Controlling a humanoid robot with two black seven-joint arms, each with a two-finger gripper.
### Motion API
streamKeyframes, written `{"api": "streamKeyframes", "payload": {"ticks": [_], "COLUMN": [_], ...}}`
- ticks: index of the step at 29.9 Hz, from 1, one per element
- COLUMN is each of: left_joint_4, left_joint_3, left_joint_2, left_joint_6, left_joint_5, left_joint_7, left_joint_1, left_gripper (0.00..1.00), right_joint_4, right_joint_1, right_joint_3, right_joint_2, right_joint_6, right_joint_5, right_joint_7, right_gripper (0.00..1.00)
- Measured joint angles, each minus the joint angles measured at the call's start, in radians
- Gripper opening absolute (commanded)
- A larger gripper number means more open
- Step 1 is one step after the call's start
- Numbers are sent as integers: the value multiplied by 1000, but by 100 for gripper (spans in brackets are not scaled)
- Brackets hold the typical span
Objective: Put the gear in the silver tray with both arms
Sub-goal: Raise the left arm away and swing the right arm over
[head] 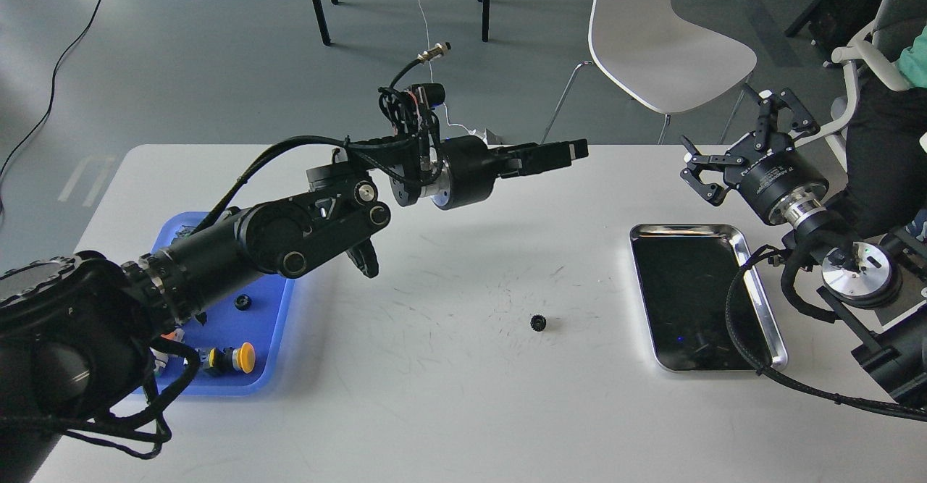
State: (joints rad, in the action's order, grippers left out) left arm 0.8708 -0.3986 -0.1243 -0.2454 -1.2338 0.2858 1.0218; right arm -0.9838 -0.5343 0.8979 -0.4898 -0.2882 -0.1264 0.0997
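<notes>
Both arms hover, left tool (pixel 576 150) closed empty, right tool (pixel 731 146) spread; small black toothed gear (pixel 537 322) lies on table.

A small black gear (pixel 537 322) is seen lying on the white table (mid-surface), well left of the empty silver tray (pixel 753 258).

Light: bright, even, diffuse from above.
Shadows: soft and faint on the white scuffed tabletop (pixel 463 396).
Glare: pale rim glow around the rectangular shiny steel tray (pixel 753 251), right; its dark floor mirrors.
Focus: sharp throughout; near left arm bulk slightly soft.
</notes>
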Motion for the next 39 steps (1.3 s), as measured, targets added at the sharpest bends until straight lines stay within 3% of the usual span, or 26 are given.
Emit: {"api": "streamKeyframes", "payload": {"ticks": [10,18,24,28,33,39], "left_joint_4": [22,22,22,22,22,22], "left_joint_3": [-110,-125,-126,-126,-126,-127], "left_joint_2": [-319,-501,-554,-565,-567,-569], "left_joint_6": [31,35,30,32,35,35], "left_joint_5": [625,979,1013,1013,1014,1014], "left_joint_7": [-49,-55,-53,-50,-45,-42], "left_joint_1": [-1,-51,-88,-96,-97,-97], "left_gripper": [97,97,97,97,97,97], "right_joint_4": [-24,-42,-85,-106,-167,-226], "right_joint_1": [-157,-456,-789,-910,-1001,-1048], "right_joint_3": [-207,-595,-1072,-1278,-1460,-1538], "right_joint_2": [-50,-54,61,163,225,233], "right_joint_6": [3,33,42,41,10,-37], "right_joint_5": [100,325,487,553,634,654], "right_joint_7": [-3,-13,-26,-69,-132,-165], "right_gripper": [99,99,99,99,99,99]}}
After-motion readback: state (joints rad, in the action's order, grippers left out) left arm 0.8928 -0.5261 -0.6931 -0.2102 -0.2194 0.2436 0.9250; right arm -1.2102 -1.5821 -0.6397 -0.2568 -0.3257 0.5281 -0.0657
